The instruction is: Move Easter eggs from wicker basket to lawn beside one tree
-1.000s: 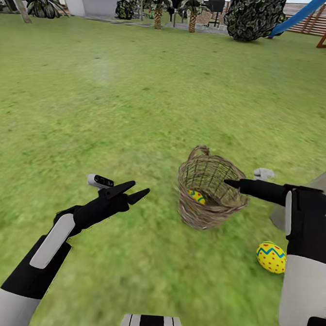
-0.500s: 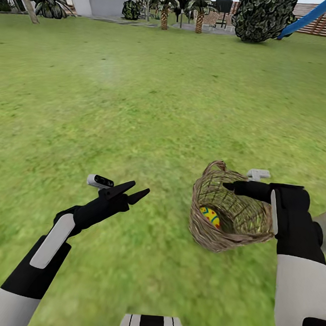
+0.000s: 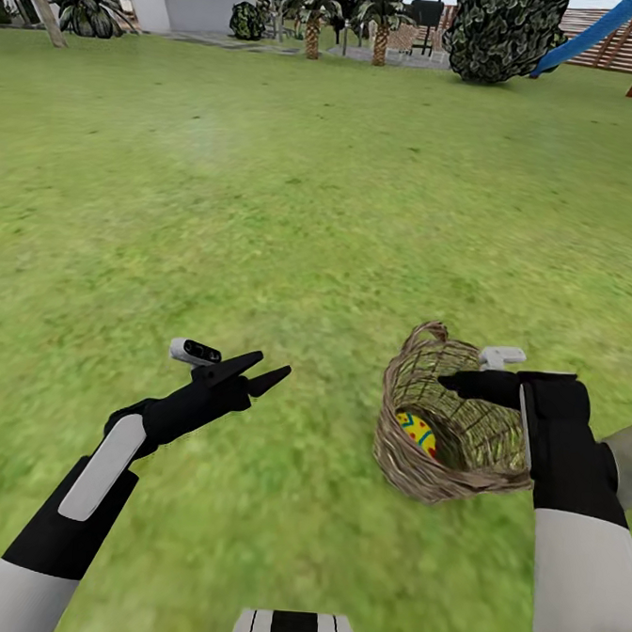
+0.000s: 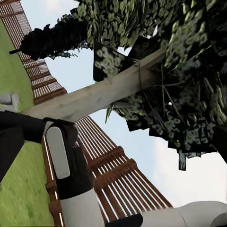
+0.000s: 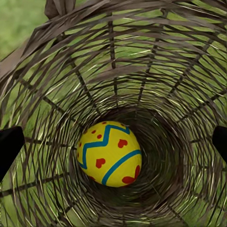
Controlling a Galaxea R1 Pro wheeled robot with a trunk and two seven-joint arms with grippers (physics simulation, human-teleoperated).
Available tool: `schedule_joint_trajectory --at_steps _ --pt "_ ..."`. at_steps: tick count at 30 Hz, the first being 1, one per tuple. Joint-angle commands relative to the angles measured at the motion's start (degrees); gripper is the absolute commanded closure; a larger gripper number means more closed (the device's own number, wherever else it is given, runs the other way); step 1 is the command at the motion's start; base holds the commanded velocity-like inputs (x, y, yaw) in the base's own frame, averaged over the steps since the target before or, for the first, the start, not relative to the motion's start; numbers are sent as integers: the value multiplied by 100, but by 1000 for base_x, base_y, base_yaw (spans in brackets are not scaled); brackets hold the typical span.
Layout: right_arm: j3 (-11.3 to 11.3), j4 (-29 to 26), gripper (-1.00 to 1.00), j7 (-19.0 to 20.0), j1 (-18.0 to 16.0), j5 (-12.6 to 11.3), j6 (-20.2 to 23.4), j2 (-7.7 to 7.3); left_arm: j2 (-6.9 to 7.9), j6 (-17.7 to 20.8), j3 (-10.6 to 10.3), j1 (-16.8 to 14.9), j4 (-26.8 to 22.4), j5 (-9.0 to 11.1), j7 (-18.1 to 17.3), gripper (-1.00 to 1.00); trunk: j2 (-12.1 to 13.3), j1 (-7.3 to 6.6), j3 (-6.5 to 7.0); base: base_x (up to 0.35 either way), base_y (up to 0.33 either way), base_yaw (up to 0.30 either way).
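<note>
The right gripper [image 3: 457,382] reaches into the upright basket [image 3: 456,472] at lower right of the head view, jaws wide and empty on either side of the egg [image 5: 109,153] lying at its bottom. Emptying the basket is the step in hand. Next: advance and close on that egg. The left gripper [image 3: 260,371] hangs at lower left, jaws wide apart, empty.
</note>
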Motion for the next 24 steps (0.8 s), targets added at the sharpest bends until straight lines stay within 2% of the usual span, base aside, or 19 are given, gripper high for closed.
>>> schedule_joint_trajectory --at_steps 1,8,15,19,20,22,24 --pt "-2 -5 -100 61 22 63 17 3 3 26 -6 -3 4 38 -2 -100 -1 1 3 222 240 -195" --pt "0 104 -100 59 67 88 17 2 -7 28 -21 -3 2 45 -2 -100 -1 1 47 222 257 -194" --pt "28 559 -100 87 90 106 17 -62 6 32 -24 -3 7 23 -2 -100 -1 1 52 38 44 -19" --pt "46 1451 -100 102 -28 152 -13 -163 5 34 -24 -3 7 21 -2 -100 -1 1 52 1 1 0" --pt "91 1666 -100 101 -128 181 -25 -204 4 35 -24 -3 7 21 -2 -100 -1 1 52 0 0 0" --pt "640 2148 -100 106 -449 305 -39 -296 3 35 -24 -3 7 21 -2 -100 -1 1 52 0 0 0" --pt "979 2313 -100 107 -563 338 -33 -354 2 35 -26 -3 9 21 1 -100 -1 1 52 0 0 0"
